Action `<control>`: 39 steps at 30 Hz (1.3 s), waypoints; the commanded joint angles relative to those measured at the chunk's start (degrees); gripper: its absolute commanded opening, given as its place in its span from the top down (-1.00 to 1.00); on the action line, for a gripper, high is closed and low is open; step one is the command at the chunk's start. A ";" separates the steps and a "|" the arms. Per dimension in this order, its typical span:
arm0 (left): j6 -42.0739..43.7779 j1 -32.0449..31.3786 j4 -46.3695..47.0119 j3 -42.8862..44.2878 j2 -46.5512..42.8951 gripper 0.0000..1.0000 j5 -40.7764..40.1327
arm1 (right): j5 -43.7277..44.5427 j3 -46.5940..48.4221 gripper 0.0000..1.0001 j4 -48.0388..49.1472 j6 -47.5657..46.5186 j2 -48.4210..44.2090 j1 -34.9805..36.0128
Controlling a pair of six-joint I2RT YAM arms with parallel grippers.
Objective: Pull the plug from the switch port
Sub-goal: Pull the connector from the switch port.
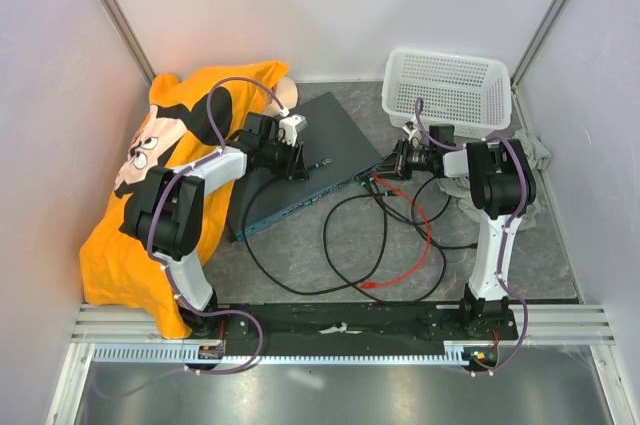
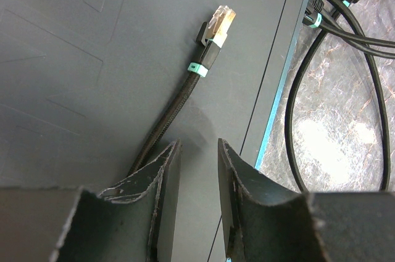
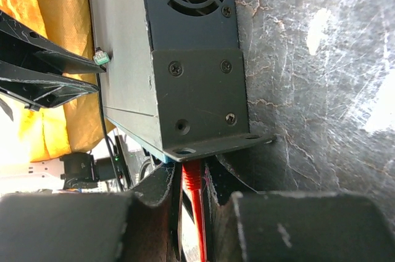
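Note:
The switch [image 1: 305, 160] lies slantwise at mid-table, dark top up, teal front edge facing the near right. My right gripper [image 1: 390, 163] is at its right end, shut on the red plug [image 3: 192, 179], which sits at the front face under the mounting ear of the switch [image 3: 191, 58]. My left gripper [image 1: 298, 163] hovers over the switch top [image 2: 92, 58] with its jaws a little apart and empty. A loose black braided cable's plug [image 2: 219, 24] with a clear tip lies on the top ahead of the left gripper [image 2: 199, 145]. The cable runs beside its left finger.
A white mesh basket [image 1: 447, 90] stands at the back right. An orange printed cloth [image 1: 170, 155] covers the left side. Black cables [image 1: 350, 245] and the red cable [image 1: 425, 240] loop on the table in front of the switch. Grey cloth [image 1: 537, 150] lies at the right wall.

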 commanded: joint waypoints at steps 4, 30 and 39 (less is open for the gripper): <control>0.82 -0.15 -1.04 0.67 1.64 0.24 -1.38 | 4.56 -2.41 0.99 -9.33 -8.02 -1.00 -1.37; -2.26 -1.82 0.46 3.39 6.91 0.24 0.38 | -14.42 9.34 0.99 -59.32 -52.36 11.03 -3.31; -1.12 -2.70 0.37 4.18 7.35 0.24 0.11 | -15.57 14.99 0.99 -82.20 -74.83 15.00 -5.33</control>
